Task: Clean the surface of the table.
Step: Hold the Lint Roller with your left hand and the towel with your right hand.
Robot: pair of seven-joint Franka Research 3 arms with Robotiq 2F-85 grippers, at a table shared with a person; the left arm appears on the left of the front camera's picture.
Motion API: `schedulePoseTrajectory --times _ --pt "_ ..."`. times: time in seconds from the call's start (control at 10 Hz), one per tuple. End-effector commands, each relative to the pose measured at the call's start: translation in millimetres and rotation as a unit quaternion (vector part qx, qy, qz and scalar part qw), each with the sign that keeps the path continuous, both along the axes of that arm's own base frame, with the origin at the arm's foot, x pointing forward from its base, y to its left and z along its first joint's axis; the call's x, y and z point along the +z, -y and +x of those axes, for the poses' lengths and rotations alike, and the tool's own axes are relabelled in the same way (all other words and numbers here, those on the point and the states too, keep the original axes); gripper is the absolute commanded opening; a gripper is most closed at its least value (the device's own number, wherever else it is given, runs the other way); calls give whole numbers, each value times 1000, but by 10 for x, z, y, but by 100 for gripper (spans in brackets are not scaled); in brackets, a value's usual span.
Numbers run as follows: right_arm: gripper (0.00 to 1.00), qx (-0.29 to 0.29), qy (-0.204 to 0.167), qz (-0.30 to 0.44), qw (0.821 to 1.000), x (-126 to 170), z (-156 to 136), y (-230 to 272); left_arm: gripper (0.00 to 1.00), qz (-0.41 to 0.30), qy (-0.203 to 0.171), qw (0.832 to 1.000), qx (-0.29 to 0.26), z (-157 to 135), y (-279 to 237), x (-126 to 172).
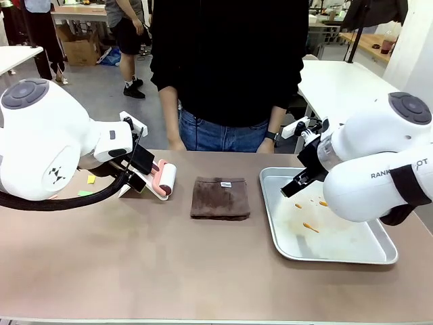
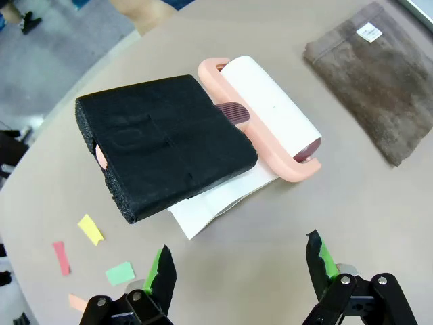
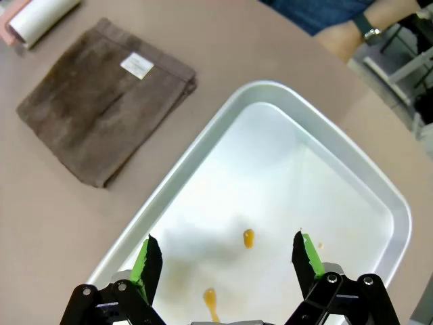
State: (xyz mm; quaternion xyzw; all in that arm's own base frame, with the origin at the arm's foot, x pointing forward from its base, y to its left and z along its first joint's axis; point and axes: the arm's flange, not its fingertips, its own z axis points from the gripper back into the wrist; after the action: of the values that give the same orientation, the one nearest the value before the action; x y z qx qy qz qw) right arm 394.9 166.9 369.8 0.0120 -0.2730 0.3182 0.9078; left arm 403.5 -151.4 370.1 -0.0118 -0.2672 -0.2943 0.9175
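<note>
Near table (image 1: 135,277) edge free; roller (image 1: 166,179), cloth (image 1: 220,198), tray (image 1: 348,240) obstruct.

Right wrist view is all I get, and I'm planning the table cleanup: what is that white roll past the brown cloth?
Observer: A lint roller with a pink frame, lying on the table in front of the open left hand.
Operator: Any debris near it?
Observer: Small coloured paper scraps lie on the table beside it, on the side away from the cloth.
Operator: Handle free?
Observer: A black foam block sits over it.
</note>
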Motion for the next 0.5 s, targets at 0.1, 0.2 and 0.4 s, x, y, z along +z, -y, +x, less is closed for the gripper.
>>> schedulePoseTrajectory --times 0.1,0.2,0.4 --pt "100 0 0 0 1000 4 0 1 100 0 0 1000 0 0 1 0" --pt "100 0 0 0 1000 4 0 1 100 0 0 1000 0 0 1 0" --pt "100 0 0 0 1000 0 0 0 100 0 0 1000 0 0 0 0"
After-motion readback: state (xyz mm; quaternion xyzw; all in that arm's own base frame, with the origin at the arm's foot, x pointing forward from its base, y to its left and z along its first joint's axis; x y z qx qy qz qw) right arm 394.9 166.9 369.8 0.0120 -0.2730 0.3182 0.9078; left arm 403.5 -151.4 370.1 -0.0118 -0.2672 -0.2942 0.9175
